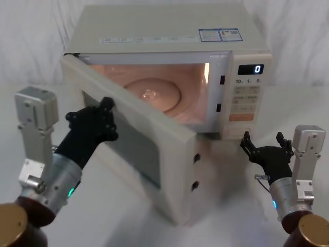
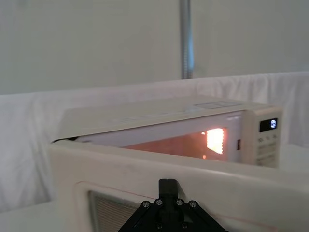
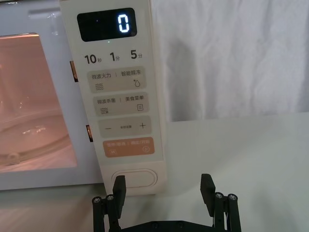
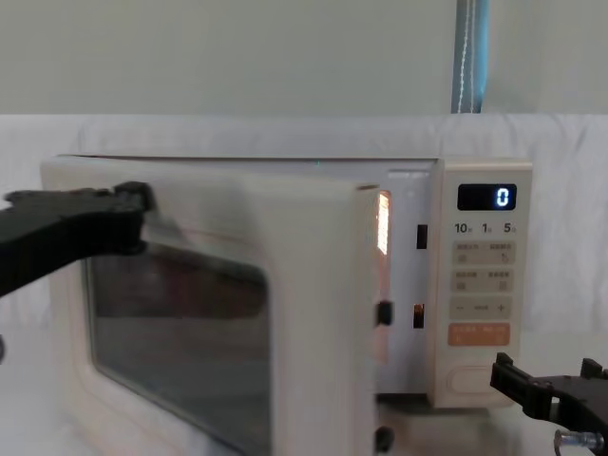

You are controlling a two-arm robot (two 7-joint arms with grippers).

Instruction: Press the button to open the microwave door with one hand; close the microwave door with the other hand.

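Observation:
The cream microwave door (image 1: 141,149) stands partly open, swung out toward me, and the cavity behind it is lit. My left gripper (image 1: 107,112) is shut, with its tip against the door's outer face at the upper corner of the dark window; the chest view shows my left gripper (image 4: 138,217) on the microwave door (image 4: 190,332) there too. The button (image 3: 134,178), a wide cream pill, sits lowest on the control panel under the orange key. My right gripper (image 3: 163,189) is open and empty, a short way in front of the button and slightly below it.
The glass turntable (image 1: 152,93) lies in the lit cavity. The display (image 1: 250,69) reads 0. The table (image 1: 221,206) is bare, and white cloth hangs behind. There is free room to the right of the microwave, and the door's free edge juts toward the table's middle.

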